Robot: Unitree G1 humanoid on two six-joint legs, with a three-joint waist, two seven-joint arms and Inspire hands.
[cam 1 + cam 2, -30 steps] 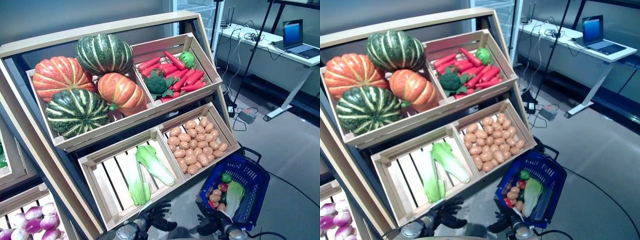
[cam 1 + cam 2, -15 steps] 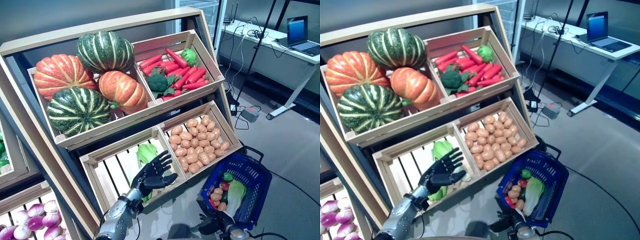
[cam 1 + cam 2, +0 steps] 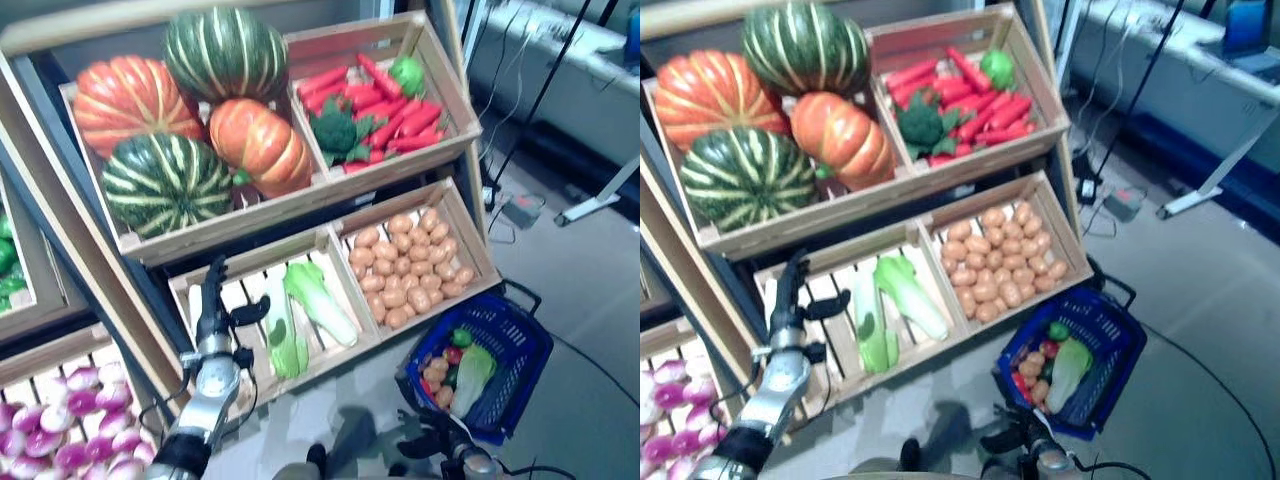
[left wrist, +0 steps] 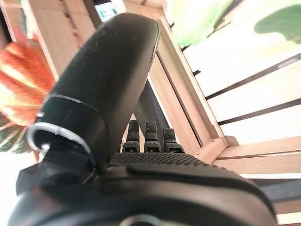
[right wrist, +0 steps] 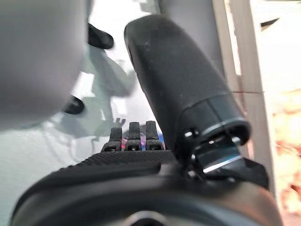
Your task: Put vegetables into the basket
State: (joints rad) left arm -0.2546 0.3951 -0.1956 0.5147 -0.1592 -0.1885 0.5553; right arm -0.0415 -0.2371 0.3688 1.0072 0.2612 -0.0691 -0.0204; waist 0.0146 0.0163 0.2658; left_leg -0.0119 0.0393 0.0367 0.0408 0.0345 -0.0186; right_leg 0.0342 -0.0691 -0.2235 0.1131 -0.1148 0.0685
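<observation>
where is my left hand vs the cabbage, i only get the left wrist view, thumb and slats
observer: the left hand is up over the left end of the lower left crate. Two cabbages lie to its right, apart from it.
operator: holding anything
observer: no, its fingers are straight with the thumb out, and nothing is in it.
operator: and the basket
observer: the blue basket sits low on the right, beside the potato crate, with a cabbage and some small vegetables in it.
</observation>
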